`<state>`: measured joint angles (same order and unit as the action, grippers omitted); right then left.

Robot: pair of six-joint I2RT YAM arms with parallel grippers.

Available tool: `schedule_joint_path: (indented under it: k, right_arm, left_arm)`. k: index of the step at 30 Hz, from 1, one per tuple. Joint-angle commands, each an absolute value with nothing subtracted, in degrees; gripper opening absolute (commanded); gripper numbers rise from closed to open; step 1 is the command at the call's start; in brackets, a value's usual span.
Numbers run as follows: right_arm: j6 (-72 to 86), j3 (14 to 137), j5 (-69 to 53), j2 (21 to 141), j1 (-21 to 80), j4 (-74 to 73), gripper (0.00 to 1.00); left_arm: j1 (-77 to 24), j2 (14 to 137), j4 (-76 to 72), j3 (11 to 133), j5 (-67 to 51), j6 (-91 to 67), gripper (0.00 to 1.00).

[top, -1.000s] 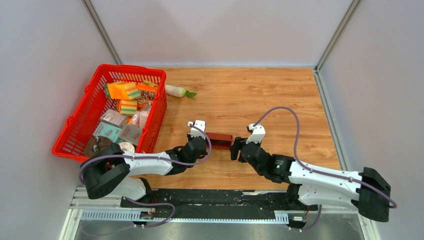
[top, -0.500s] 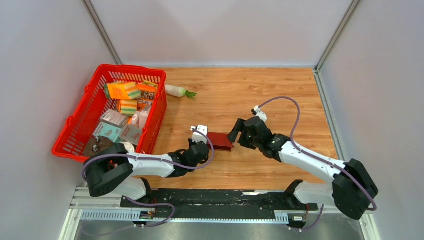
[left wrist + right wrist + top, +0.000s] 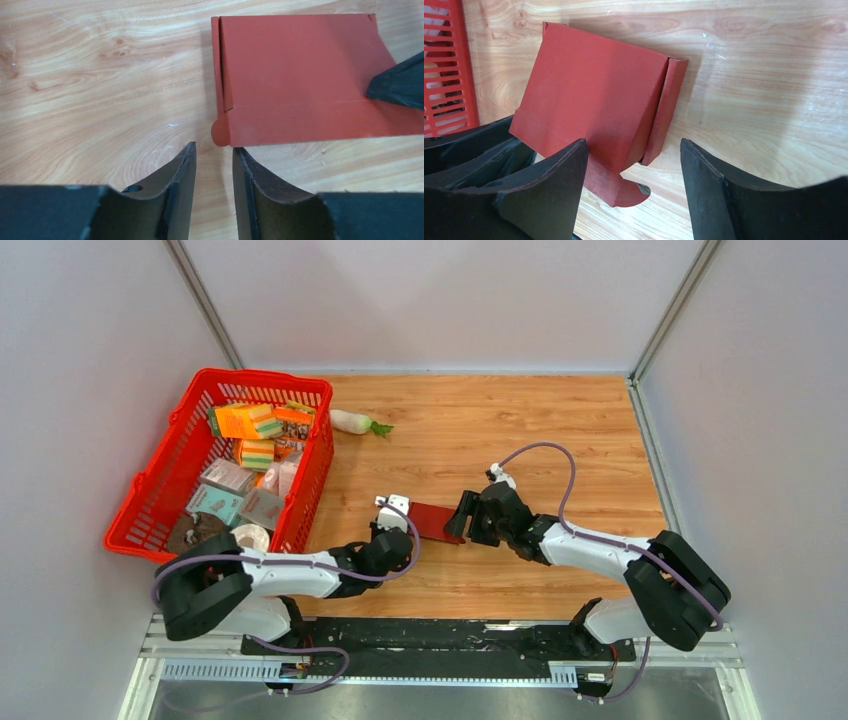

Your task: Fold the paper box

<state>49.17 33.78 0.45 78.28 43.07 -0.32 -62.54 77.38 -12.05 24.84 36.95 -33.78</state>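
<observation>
The dark red, thin cardboard paper box [image 3: 437,521] is seen lying on the wooden surface [image 3: 560,430], in its near half, between the two arms. It is judged to be only partly folded. A broad panel is creased and lifted, a narrow side flap is turned up at one end, and a rounded tab [image 3: 220,134] is left sticking out flat at a corner. The walls are already stood up with the lid over them, so only the tucking in of the lid's front flap and its tabs is judged to be left.

The left gripper [image 3: 214,150] is held just beside that tab, its jaws narrowly parted with nothing between them. The right gripper [image 3: 633,142] is set at the box's right end, its jaws wide and empty. One of its fingers is seen over the panel, though contact cannot be confirmed. The underside of the box and any inner flaps are hidden.
</observation>
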Motion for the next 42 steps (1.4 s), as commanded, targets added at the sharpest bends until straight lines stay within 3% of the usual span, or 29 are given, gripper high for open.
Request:
schedule_joint_path:
  k: [1, 7, 10, 15, 22, 29, 34, 37, 42]
  right_arm:
    - [48.7, 31.4, -1.4, 79.2, 43.0, 6.0, 0.7]
    - [47.6, 30.1, -1.2, 78.8, 42.9, 6.9, 0.7]
    - [45.9, 30.1, -1.3, 79.0, 43.0, 6.7, 0.7]
    - [43.1, 29.5, -2.1, 79.5, 43.0, 7.6, 0.64]
    - [41.3, 27.9, -2.6, 79.4, 43.0, 9.7, 0.44]
    - [39.9, 27.6, -3.2, 80.5, 42.7, 11.2, 0.32]
    - [39.3, 27.1, -3.6, 81.1, 42.1, 11.7, 0.24]
    - [38.8, 26.5, -3.8, 81.1, 41.9, 12.2, 0.2]
    - [38.3, 26.2, -4.5, 81.0, 41.6, 12.3, 0.12]
  left_arm:
    - [-62.8, 69.6, -8.7, 23.1, 35.0, -34.1, 0.43]
    - [-62.8, 55.2, -0.5, 18.2, 26.9, -33.5, 0.46]
    - [-62.8, 47.5, 5.3, 16.9, 23.5, -33.0, 0.41]
    - [-61.7, 43.7, 14.2, 22.8, 20.5, -30.5, 0.41]
    - [-47.3, 58.3, 9.2, 32.1, 1.1, -34.7, 0.54]
    - [-38.7, 74.7, 0.2, 35.2, -10.1, -36.2, 0.55]
    - [-37.3, 79.9, -3.4, 34.5, -10.0, -36.0, 0.53]
    - [-37.1, 80.8, -4.7, 33.8, -9.7, -36.1, 0.46]
    - [-37.1, 81.9, -4.8, 33.3, -9.7, -35.9, 0.23]
